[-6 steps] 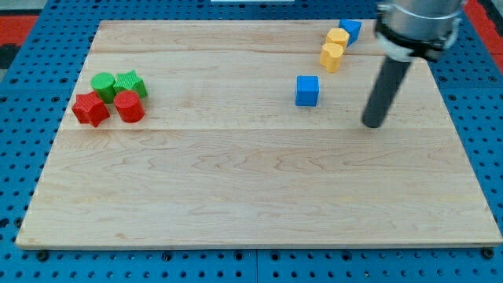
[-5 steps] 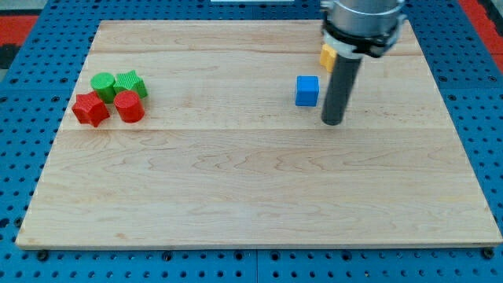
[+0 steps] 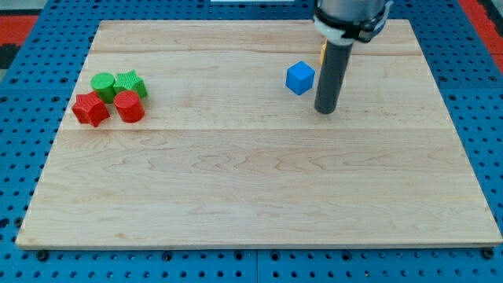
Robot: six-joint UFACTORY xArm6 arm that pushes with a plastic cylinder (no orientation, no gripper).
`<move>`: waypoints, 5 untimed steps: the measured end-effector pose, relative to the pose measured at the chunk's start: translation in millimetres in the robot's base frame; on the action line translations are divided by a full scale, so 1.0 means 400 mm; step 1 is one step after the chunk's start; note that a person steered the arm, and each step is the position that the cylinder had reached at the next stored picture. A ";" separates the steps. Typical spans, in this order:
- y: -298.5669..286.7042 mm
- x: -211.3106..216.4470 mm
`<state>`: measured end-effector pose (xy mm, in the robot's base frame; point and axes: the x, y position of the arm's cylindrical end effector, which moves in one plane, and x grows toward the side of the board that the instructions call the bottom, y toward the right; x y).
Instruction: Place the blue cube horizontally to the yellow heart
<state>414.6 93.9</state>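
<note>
The blue cube (image 3: 299, 78) lies on the wooden board at the upper middle right, turned at an angle. My tip (image 3: 325, 111) rests on the board just to the right of and below the cube, with a small gap between them. The rod and arm hide the yellow blocks at the view's top right; only a thin orange-yellow sliver (image 3: 323, 50) shows left of the rod. I cannot make out the yellow heart.
At the view's left sits a tight cluster: a green cylinder (image 3: 102, 82), a green star-like block (image 3: 130, 82), a red star-like block (image 3: 89, 108) and a red cylinder (image 3: 129, 106). The board's edges border a blue pegboard.
My tip swept left from the board's right side to beside the blue cube. The cube shifted up and left and rotated. The arm now covers the yellow blocks and the second blue block.
</note>
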 end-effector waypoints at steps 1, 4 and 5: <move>-0.030 -0.111; -0.173 -0.191; 0.042 -0.290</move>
